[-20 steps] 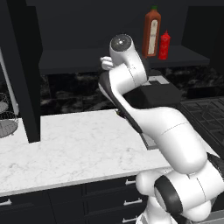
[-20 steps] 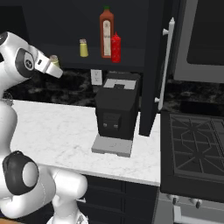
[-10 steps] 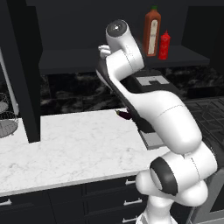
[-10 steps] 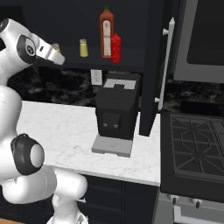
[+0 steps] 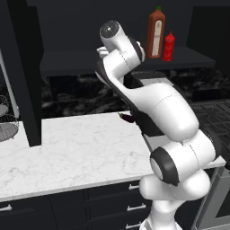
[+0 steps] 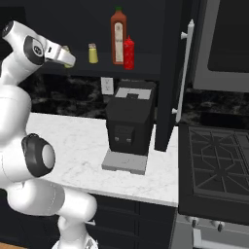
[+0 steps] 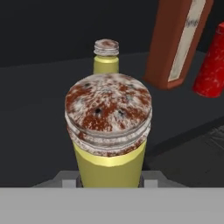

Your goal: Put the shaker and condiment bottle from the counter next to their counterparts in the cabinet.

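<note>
Gripper up at the cabinet shelf, fingers clamped on the yellow shaker, speckled brown-grey cap toward the camera. Straight beyond the fingers stands the second yellow shaker on the shelf, apart from the held one. Beyond and to the right of the fingers: tall orange-red sauce bottle, pale label, then the red condiment bottle just beside it. Black coffee machine sits below on the marble counter.

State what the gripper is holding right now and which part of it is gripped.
The small yellow cylinder shaker with a speckled brownish cap, held low on its yellow body, cap free above the jaws.
</note>
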{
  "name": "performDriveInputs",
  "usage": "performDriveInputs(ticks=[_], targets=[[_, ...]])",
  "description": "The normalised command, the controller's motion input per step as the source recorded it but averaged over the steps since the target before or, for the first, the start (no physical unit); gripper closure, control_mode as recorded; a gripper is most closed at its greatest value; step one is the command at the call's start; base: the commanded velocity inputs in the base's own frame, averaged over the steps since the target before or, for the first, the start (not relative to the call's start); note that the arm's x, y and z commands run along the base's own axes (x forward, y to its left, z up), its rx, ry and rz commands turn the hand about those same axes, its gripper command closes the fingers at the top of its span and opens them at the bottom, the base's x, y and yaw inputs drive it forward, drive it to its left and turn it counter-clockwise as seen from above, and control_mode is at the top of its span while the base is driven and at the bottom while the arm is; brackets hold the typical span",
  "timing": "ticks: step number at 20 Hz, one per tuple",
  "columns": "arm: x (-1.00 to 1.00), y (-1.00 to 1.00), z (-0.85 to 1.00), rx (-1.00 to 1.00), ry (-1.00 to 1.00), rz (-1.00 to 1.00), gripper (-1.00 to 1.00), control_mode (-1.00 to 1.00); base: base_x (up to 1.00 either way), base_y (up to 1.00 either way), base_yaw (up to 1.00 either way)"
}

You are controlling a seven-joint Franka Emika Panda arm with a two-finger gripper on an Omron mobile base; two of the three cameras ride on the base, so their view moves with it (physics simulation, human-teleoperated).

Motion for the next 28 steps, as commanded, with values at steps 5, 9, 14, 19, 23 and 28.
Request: performDriveInputs(ticks=[5,9,14,19,23,28], targets=[[0.45,-0.03,-0.18,-0.02,0.0,0.01,1.0,-1.0,0.0,0.0,0.0],[0.44,-0.09,-0.05,0.0,0.0,0.01,1.0,-1.0,0.0,0.0,0.0],[0.46,-0.08,0.0,0.0,0.0,0.01,1.0,-1.0,0.0,0.0,0.0],[0.42,0.0,-0.03,0.0,0.0,0.01,1.0,-1.0,0.0,0.0,0.0],[0.44,-0.03,-0.09,0.0,0.0,0.0,1.0,-1.0,0.0,0.0,0.0],[0.21,-0.01,-0.18,-0.01,0.0,0.0,-1.0,-1.0,0.0,0.0,0.0]])
